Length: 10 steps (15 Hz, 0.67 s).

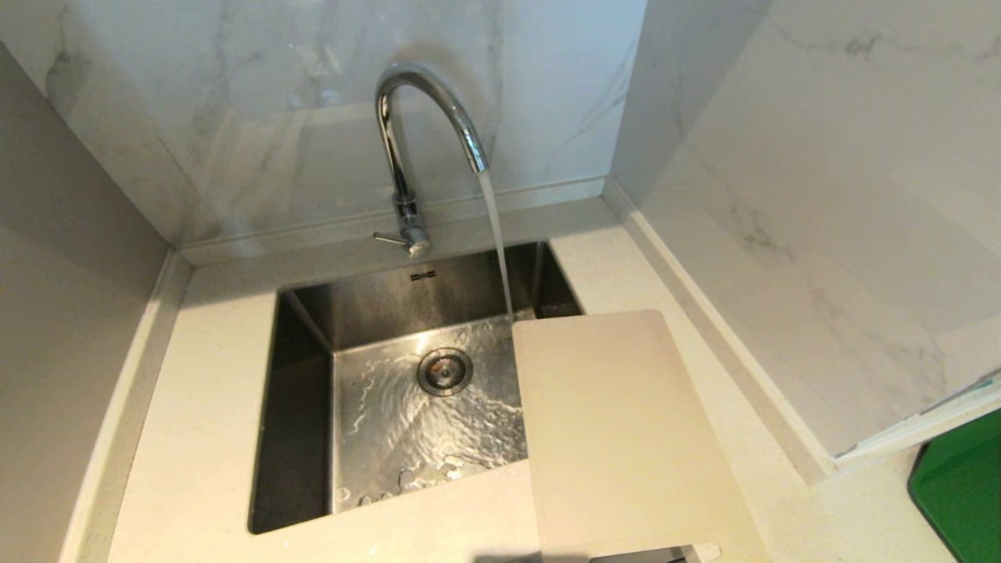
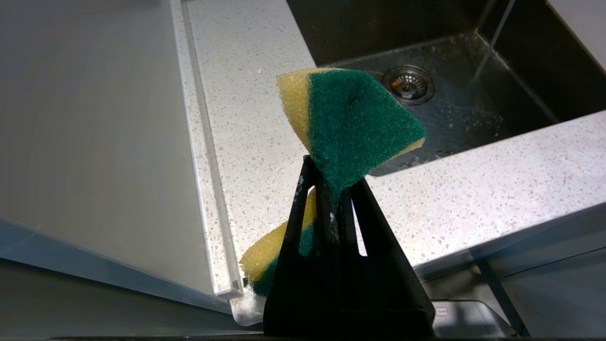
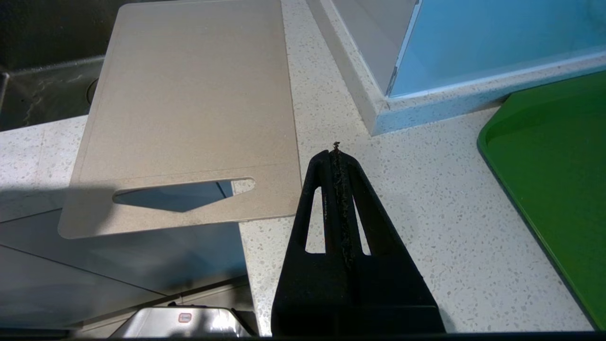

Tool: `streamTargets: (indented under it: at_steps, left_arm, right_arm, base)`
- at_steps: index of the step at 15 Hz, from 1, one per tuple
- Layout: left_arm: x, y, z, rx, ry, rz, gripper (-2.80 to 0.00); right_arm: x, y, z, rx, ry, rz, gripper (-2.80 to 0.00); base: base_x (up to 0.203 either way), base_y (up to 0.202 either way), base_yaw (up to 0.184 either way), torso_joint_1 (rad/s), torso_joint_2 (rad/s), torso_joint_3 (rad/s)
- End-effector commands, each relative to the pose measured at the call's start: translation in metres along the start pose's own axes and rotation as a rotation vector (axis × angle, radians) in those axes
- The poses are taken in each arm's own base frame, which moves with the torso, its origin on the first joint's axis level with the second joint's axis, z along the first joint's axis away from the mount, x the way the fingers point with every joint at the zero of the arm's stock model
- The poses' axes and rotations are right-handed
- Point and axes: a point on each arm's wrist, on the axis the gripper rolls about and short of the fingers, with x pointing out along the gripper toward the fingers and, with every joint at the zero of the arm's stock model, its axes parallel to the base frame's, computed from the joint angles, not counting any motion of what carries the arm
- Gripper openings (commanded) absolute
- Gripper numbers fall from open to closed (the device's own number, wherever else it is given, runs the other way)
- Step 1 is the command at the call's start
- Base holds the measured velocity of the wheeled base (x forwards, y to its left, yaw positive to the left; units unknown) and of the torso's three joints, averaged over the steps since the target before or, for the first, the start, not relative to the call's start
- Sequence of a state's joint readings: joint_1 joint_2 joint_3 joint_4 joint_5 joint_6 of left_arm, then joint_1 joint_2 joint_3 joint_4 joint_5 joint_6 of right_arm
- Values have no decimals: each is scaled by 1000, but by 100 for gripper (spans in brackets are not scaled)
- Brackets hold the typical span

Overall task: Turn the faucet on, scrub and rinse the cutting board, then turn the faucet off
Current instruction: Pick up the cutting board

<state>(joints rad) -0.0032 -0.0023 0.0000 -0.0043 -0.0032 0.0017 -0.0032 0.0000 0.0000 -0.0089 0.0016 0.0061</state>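
Note:
The chrome gooseneck faucet (image 1: 407, 148) stands behind the steel sink (image 1: 301, 438) and water streams from its spout into the basin. The cream cutting board (image 1: 626, 438) lies flat on the counter right of the sink, its left part over the basin; its slot handle overhangs the counter's front edge (image 3: 189, 94). My left gripper (image 2: 329, 163) is shut on a green-and-yellow sponge (image 2: 352, 118), held above the counter left of the sink. My right gripper (image 3: 336, 149) is shut and empty, above the counter just right of the board's handle end. Neither arm shows in the head view.
A green tray (image 1: 962, 485) sits on the counter at the far right, also in the right wrist view (image 3: 558, 175). Marble walls close in behind and on the right; a grey panel (image 2: 90, 132) stands on the left. Water ripples around the drain (image 1: 444, 371).

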Motion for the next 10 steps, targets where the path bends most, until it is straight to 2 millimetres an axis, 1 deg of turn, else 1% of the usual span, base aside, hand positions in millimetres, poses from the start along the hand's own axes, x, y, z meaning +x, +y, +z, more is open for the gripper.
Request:
streamTargets:
  at_steps: [1, 10]
  left_arm:
    - [0, 0, 0, 0, 2, 0, -280]
    - [0, 0, 0, 0, 2, -1, -280]
  right_arm:
    - [0, 0, 0, 0, 0, 0, -280]
    - [0, 0, 0, 0, -2, 0, -280]
  base:
    - [0, 0, 0, 0, 0, 0]
    - [0, 0, 0, 0, 0, 0]
